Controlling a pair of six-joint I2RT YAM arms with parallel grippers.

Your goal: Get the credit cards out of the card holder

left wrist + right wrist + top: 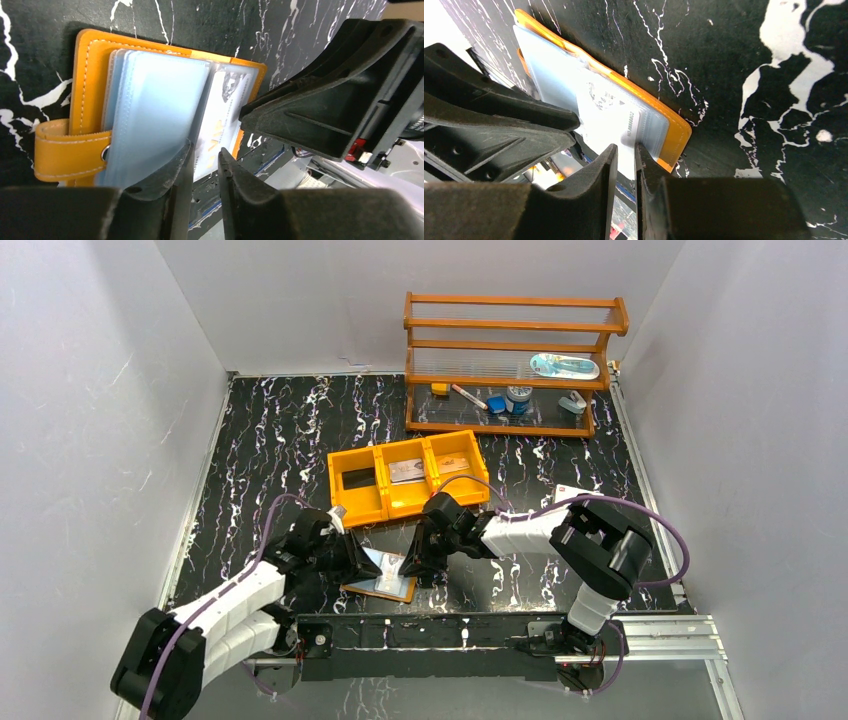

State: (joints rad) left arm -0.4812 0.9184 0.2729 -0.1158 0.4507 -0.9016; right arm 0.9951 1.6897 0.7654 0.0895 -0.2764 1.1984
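The orange-tan card holder (pixel 385 587) lies open on the black marbled table near the front edge, its blue-grey pockets (pixel 150 105) facing up. A whitish credit card (pixel 606 112) sticks partly out of a pocket, and it also shows in the left wrist view (pixel 220 117). My right gripper (pixel 625 148) is slightly open over that card; in the top view (pixel 412 567) it is at the holder's right side. My left gripper (pixel 205 150) has its jaws almost together with nothing between them, one finger resting on the pocket leaves at the holder's left side (pixel 357 562).
An orange three-compartment tray (pixel 432 470) stands just behind the grippers, with a dark, a grey and a tan card in its compartments. A wooden rack (pixel 510 360) with small items stands at the back. A white box (pixel 568 491) lies behind my right arm. A metal rail (pixel 640 635) runs along the front.
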